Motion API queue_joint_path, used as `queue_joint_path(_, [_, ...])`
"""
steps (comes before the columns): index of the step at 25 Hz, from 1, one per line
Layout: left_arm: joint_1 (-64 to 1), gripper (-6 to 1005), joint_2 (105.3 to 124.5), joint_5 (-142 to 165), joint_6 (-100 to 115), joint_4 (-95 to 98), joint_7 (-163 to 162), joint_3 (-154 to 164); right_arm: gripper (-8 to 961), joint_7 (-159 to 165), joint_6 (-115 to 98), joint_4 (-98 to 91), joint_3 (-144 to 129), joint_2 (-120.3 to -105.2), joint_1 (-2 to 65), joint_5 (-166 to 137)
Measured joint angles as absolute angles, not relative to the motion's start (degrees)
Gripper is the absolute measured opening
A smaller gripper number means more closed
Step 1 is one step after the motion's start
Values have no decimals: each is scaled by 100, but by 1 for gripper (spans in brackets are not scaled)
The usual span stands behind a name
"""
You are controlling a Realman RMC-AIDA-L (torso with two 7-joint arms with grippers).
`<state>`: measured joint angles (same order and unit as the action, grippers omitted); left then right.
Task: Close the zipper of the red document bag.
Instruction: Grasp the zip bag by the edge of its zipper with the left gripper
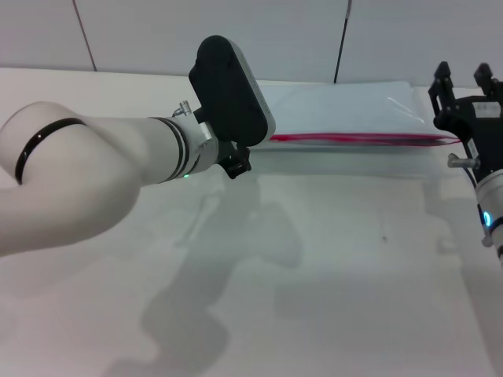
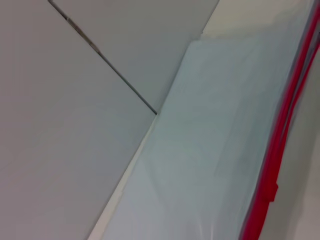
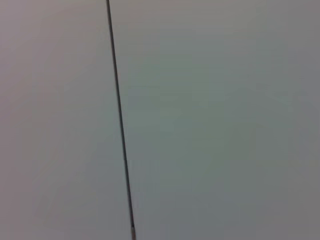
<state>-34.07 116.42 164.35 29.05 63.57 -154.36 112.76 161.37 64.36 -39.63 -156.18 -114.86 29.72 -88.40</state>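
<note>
From the head camera I see the red document bag (image 1: 346, 110) with its near edge held up at the far side of the white table (image 1: 330, 259), close to the wall panels (image 1: 157, 31). Its near long edge carries the zipper (image 1: 361, 139), a thin red line running from beside my left arm's wrist across to the right gripper.

The left gripper (image 1: 236, 163) sits at the left end of that red line, mostly hidden behind the black wrist housing (image 1: 232, 90); only a small dark piece pokes out below it, and I cannot tell whether the claw is wide, narrow or gripping anything. The left wrist camera looks along the pouch: the translucent sheet (image 2: 215, 140) fills the middle, the red strip (image 2: 280, 135) runs down one side, and a small red tab (image 2: 271, 190) sticks out from it. Beyond the bag's far edge there is a narrow band of table and then the wall.

The right gripper (image 1: 464, 82) stands at the right end of the zipper with its two black fingers (image 1: 443, 78) pointing up and apart, nothing between them. Its wrist camera shows only the wall and one dark seam (image 3: 120, 125).

The whole near half of the table in front of the bag is bare, carrying only the arms' shadows.
</note>
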Motion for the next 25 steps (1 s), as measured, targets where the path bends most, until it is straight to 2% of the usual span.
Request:
queue_joint_path(3, [-3274,40,11631,16441,2945,6635,-15415,11298,573,16137,6351,-4242,-15618,-11310,2982,-8830])
queue_joint_path(6, [-3131,39,11623,16443,2987,6908,-15390,11302,573,16137,6004,-4707,-15619,-10988,2991,-8827])
queue_joint_path(7, [-3064,39,11620,16445,3001,7025,-15381,11307,573,16137,5626,-5011,-15616,-10739,3027,-8832])
queue_joint_path(8, [-3064,38,11620,16445,3001,7025,-15381,11307,573,16137,5626,-5011,-15616,-10739,3027,-8832])
queue_joint_path(14, [-2879,39,11617,16445,3072,7341,-15370,11291,573,16131,4793,-5765,-15538,-10128,3097,-9180])
queue_joint_path(17, [-2782,37,11605,16450,3090,7520,-15358,11273,573,16130,4167,-6099,-15260,-9894,3106,-9538])
queue_joint_path(21, [-2650,34,11598,16453,3130,7804,-15302,11259,572,16119,3174,-6467,-14739,-9747,3065,-10245])
queue_joint_path(25, [-2525,31,11579,16454,3149,8072,-15291,11251,572,16103,2115,-6845,-14028,-9727,2977,-11050])
